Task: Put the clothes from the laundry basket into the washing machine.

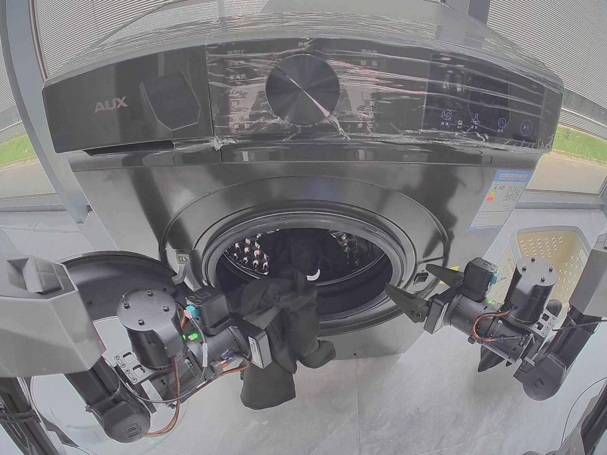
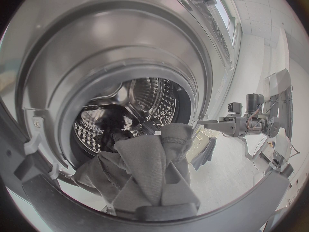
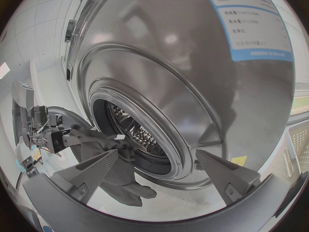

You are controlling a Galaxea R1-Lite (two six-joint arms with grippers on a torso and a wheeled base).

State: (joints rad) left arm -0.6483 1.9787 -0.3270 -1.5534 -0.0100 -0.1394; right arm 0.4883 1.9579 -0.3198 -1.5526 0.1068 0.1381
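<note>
My left gripper (image 1: 262,333) is shut on a dark grey garment (image 1: 284,323) just in front of the washing machine's round opening (image 1: 303,260). The garment (image 2: 148,165) drapes over the opening's lower rim, and its long end hangs down toward the floor (image 3: 122,181). More dark clothing (image 2: 109,123) lies inside the steel drum. My right gripper (image 3: 154,157) stands open with nothing between its fingers, beside the right edge of the opening (image 1: 410,279). The pale laundry basket (image 1: 550,248) stands on the floor to the machine's right, behind my right arm.
The machine's door (image 1: 107,279) is swung open on the left, beside my left arm. A dark cloth (image 2: 204,153) hangs by the basket. Light tiled floor (image 1: 404,399) lies open in front of the machine.
</note>
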